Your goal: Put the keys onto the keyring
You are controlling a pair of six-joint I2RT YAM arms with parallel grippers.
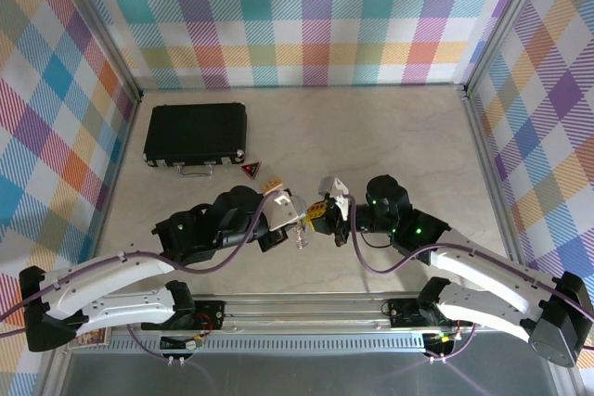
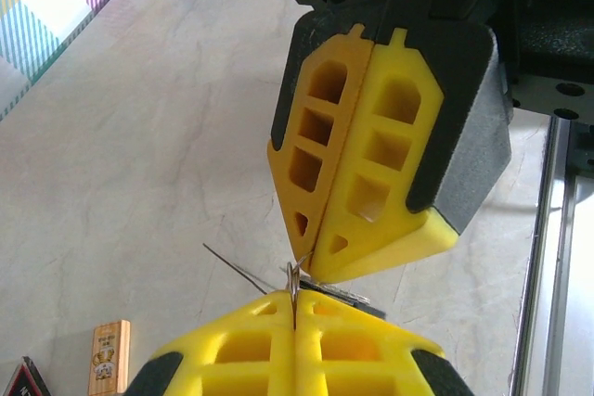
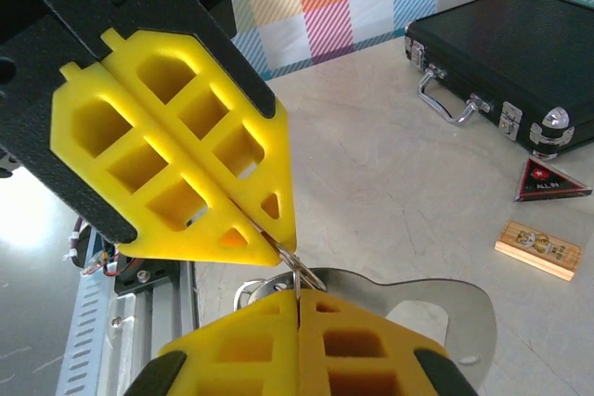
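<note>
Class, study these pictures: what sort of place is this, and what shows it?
Probably a robot test cell: checked walls on a metal frame, a left arm and right arm bolted to a rail at the table edge, and a black case set out.

Silver keys [image 3: 438, 305], black case [image 3: 520, 53], plaid walls [image 1: 316, 16]

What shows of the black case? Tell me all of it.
The black case is a flat, rectangular hard box with a pebbled skin. Its front edge carries a silver handle between silver latches. It is shut and lies flat on the table, far left, near the checked wall. A red-and-black triangular tag lies just off its front corner.
</note>
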